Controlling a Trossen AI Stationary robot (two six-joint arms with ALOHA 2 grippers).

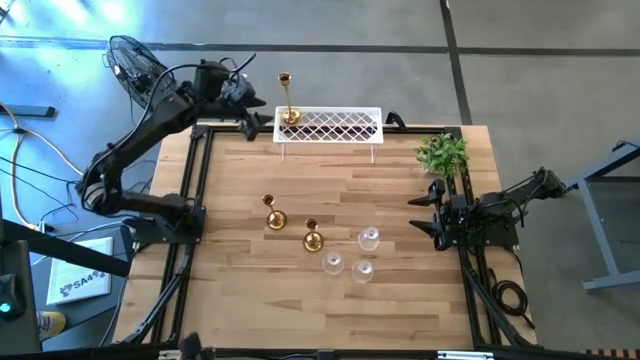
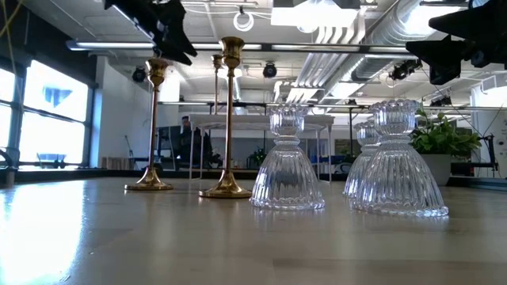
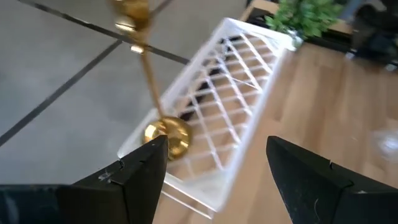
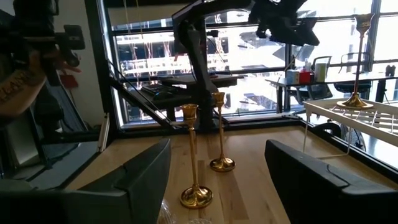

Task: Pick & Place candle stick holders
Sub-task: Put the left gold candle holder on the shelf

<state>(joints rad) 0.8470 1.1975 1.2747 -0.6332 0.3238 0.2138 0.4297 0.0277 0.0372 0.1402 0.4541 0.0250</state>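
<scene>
1 gold holder (image 1: 288, 112) standing on rack (image 1: 340, 127) far left; left gripper (image 3: 211, 168) fingers apart beside it. Right gripper (image 4: 214, 180) apart, idle right edge. Next: left arm fetches 2nd gold holder (image 1: 274, 216) mid-table.

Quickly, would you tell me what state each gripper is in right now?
Left gripper: open, holding nothing, beside the gold holder standing on the white rack.
Right gripper: open, holding nothing, waiting at the table's right edge.

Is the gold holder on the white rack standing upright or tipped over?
Upright: the gold holder stands on its base on the white rack, stem vertical.
</scene>
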